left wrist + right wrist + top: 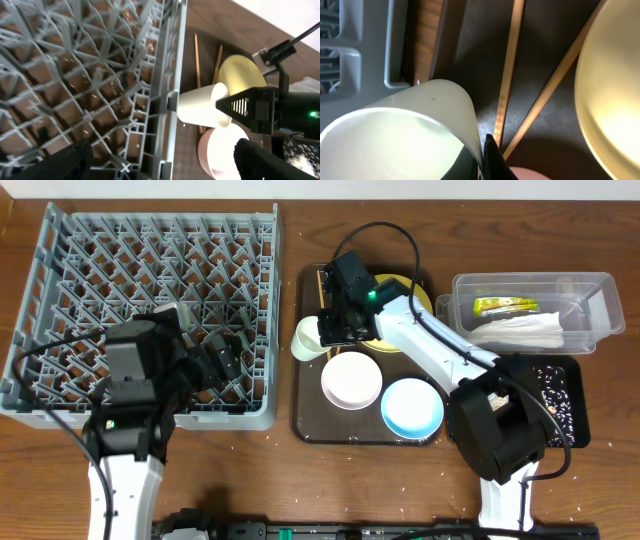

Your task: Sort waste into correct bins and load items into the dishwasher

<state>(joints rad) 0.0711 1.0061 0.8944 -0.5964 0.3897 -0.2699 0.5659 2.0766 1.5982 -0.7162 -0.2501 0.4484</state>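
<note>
My right gripper (330, 330) is shut on the rim of the small white cup (306, 338), holding it tilted at the brown tray's left edge; one finger is inside the rim (482, 155). The cup (395, 135) also shows in the left wrist view (200, 105). The chopsticks (510, 65) and yellow plate (415, 290) lie on the tray behind it. The white bowl (351, 379) and light blue bowl (411, 406) sit at the front of the tray. My left gripper (215, 355) is open and empty over the right side of the grey dish rack (150, 240).
The dark brown tray (300, 420) lies right of the rack. The clear tub (600, 290) at the far right holds the green-and-yellow wrapper (505, 306) and the white napkin (520, 330). The black tray (565, 395) below it holds pale crumbs.
</note>
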